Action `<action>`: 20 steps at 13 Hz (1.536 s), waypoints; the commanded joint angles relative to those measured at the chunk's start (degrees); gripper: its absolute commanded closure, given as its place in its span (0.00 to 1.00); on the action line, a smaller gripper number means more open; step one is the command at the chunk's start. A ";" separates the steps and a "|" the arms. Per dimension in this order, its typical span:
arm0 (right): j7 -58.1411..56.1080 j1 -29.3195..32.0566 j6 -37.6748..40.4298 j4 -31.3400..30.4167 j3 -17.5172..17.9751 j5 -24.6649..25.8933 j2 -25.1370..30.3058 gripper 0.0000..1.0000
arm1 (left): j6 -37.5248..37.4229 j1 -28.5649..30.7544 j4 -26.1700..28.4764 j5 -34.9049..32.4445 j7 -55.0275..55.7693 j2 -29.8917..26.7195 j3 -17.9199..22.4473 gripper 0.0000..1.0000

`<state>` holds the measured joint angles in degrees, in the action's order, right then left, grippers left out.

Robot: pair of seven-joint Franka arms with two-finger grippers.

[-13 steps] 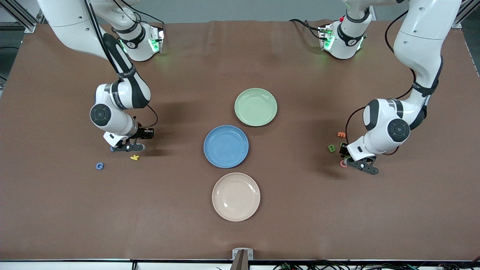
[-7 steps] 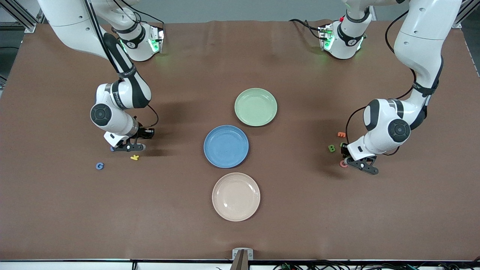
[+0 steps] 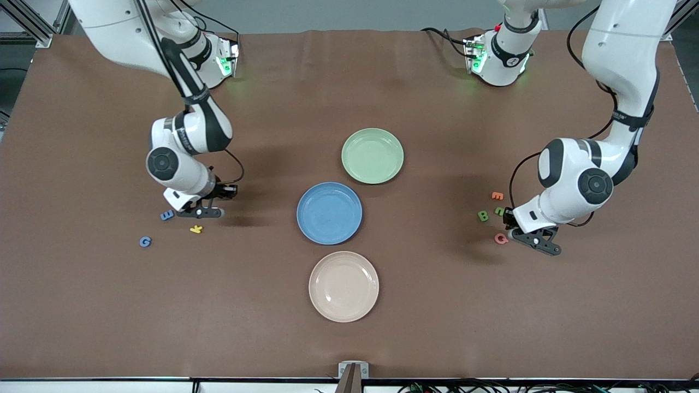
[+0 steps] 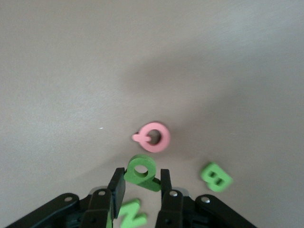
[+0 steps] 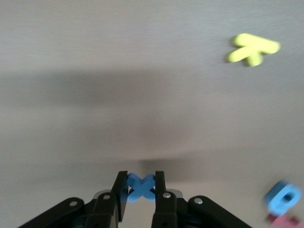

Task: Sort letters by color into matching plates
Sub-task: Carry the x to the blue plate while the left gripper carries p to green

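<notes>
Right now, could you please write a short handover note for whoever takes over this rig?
Left gripper: shut on a green letter, over the pink letter and green B.
Right gripper: shut on a blue X, over the round-holed blue letter and yellow letter.
Blue plate, green plate and cream plate hold nothing.
Left: every letter still needs sorting.

Three plates (blue [image 3: 329, 213], green [image 3: 372, 155], cream [image 3: 343, 286]) and twelve letters are visible: four blue (E [image 3: 167, 215], G [image 3: 144, 241], X [image 5: 140, 186] and one with a round hole), four green ( [image 4: 142, 171], [image 4: 216, 176], [image 4: 130, 214], [image 3: 499, 210]), one yellow [image 3: 196, 229], one orange [image 3: 497, 195], two pink [image 3: 501, 238].
</notes>
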<state>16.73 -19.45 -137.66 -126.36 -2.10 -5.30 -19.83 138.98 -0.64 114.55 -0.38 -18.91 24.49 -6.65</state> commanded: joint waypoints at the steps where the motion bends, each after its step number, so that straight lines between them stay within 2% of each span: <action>1: 11.34 -6.36 3.89 5.14 -0.01 -0.32 0.58 0.92 | -4.05 -0.06 0.94 0.82 3.25 -4.01 -4.24 0.98; 4: 23.13 -13.40 3.89 11.55 -0.01 -1.71 -2.83 0.92 | -7.75 0.11 1.02 0.82 12.47 -5.16 -10.91 0.98; 7: 30.01 -19.03 3.80 18.40 -0.01 -7.08 -8.80 0.92 | -7.84 -0.24 1.29 0.91 22.04 -4.37 -16.71 0.99; 9: 36.23 -22.37 3.37 23.41 -0.10 -7.35 -13.46 0.91 | -7.67 -0.85 1.55 0.91 30.39 -3.49 -19.97 0.99; 12: 41.27 -25.20 3.19 29.66 -0.10 -7.26 -19.01 0.91 | -7.41 -6.37 1.73 0.91 44.52 -2.96 -20.51 1.00; 18: 40.75 -24.24 3.36 30.38 -0.19 -7.09 -19.55 0.90 | -3.46 -14.73 3.65 1.08 72.40 -1.03 -20.86 1.00; 19: 41.01 -24.24 3.45 30.38 -0.19 -7.09 -19.55 0.77 | -1.97 -15.87 4.10 1.08 76.44 -0.42 -21.38 1.00; 20: 41.01 -24.24 3.80 30.38 -0.36 -7.09 -19.37 0.45 | 0.05 -17.19 4.62 1.08 80.92 0.20 -21.56 1.00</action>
<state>57.32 -44.07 -135.09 -97.12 -2.59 -11.99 -39.00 135.65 -16.24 117.88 -0.27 55.57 23.92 -27.68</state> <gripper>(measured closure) 0.727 0.656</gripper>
